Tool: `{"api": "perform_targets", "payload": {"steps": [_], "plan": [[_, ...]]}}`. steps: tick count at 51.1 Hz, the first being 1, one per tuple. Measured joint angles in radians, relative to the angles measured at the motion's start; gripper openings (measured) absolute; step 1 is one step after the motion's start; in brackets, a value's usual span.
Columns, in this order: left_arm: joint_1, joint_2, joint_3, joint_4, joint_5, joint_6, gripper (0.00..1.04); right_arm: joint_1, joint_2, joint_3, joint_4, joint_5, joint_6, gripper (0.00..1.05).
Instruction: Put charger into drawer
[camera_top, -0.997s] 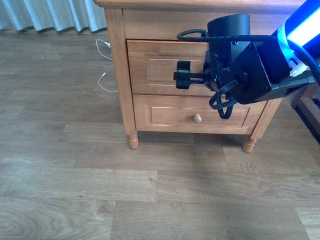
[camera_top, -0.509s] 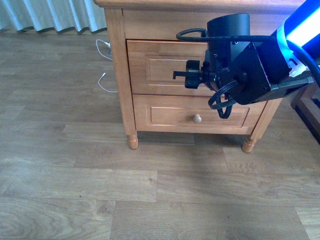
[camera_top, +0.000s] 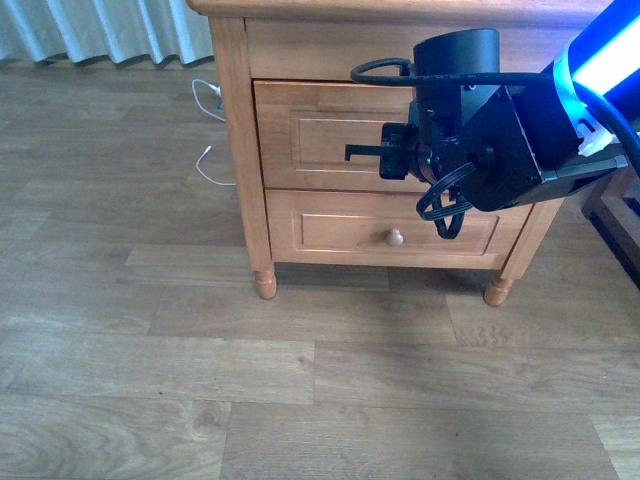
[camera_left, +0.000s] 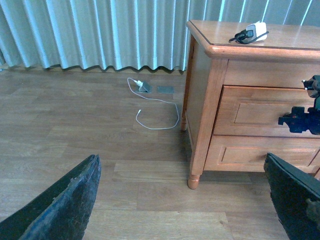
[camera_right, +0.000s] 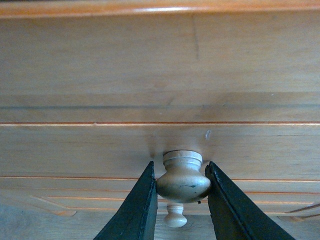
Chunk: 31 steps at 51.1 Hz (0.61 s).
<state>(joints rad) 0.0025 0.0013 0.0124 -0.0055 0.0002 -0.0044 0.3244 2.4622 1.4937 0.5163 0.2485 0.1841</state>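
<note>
The charger (camera_left: 252, 32), a white block with a black cable coiled on it, lies on top of the nightstand (camera_left: 210, 50); the front view does not show it. The upper drawer (camera_top: 320, 135) is closed. My right gripper (camera_top: 393, 151) is shut on its round wooden knob (camera_right: 183, 181), one finger on each side, and it also shows in the left wrist view (camera_left: 305, 120). My left gripper (camera_left: 180, 200) is open and empty, held up high, back from the nightstand.
The lower drawer (camera_top: 340, 230) with its own knob (camera_top: 394, 237) is closed. A thin white cable (camera_left: 157, 112) lies on the wooden floor beside the nightstand, below the curtains (camera_left: 100, 35). Dark furniture (camera_top: 622, 215) stands at the right edge.
The right gripper's jaws have closed in on the upper drawer's knob. The drawer has not moved. The right arm has stayed in place.
</note>
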Motion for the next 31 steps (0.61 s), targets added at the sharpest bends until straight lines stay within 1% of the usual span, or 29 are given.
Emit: {"api": "perform_targets", "payload": {"steps": [7, 16, 31], "plan": [[0.000, 0.000, 0.000, 0.000, 0.000, 0.000, 0.99, 0.003, -0.039, -0.064, 0.010, -0.011, 0.012, 0.24], [0.000, 0.000, 0.000, 0.000, 0.000, 0.000, 0.99, 0.019, -0.112, -0.176, 0.006, 0.004, 0.034, 0.24], [0.000, 0.000, 0.000, 0.000, 0.000, 0.000, 0.99, 0.066, -0.311, -0.409, -0.135, 0.003, 0.132, 0.24]]}}
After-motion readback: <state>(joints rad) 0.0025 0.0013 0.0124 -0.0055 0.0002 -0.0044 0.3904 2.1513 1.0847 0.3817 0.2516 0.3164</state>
